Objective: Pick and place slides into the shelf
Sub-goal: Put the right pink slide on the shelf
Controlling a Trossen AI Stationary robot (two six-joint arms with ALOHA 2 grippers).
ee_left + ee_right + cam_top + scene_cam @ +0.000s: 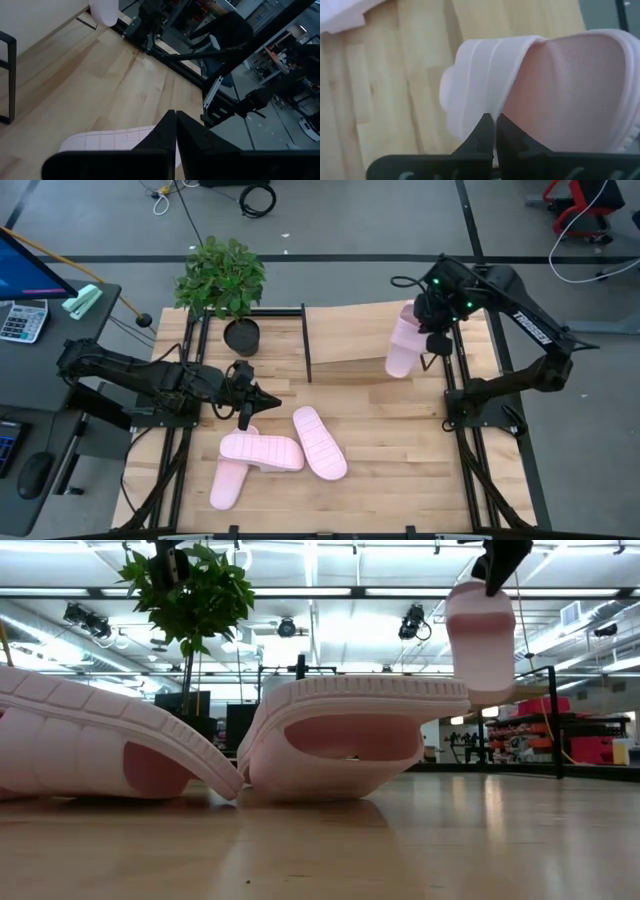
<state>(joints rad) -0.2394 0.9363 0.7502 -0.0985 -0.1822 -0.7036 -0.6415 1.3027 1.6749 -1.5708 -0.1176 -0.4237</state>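
Observation:
Four pale pink foam slides show. My right gripper (432,330) is shut on one slide (403,340), which is over the right end of the shelf (345,330), a slanted light-wood board in a black frame. The other three lie in a heap on the tabletop: one (262,450) crosswise on top of another (228,480), and the third (318,442) beside them. In the low view two of these (350,735) (90,740) fill the foreground. My left gripper (258,396) is shut and hovers just beyond the heap, over one slide (115,140), touching nothing. My right gripper pinches the held slide between its two fingers at the edge where the ribbed strap (485,70) meets the footbed (570,85), coming from above. The slide (481,630) hangs upright below the fingers. Whether its lower end touches the shelf board I cannot tell.
A potted plant in a black pot (225,280) stands at the shelf's left end, near my left arm. Bare wood tabletop (400,440) lies between the heap and the right arm's base. A desk with a calculator (22,320) stands left of the table.

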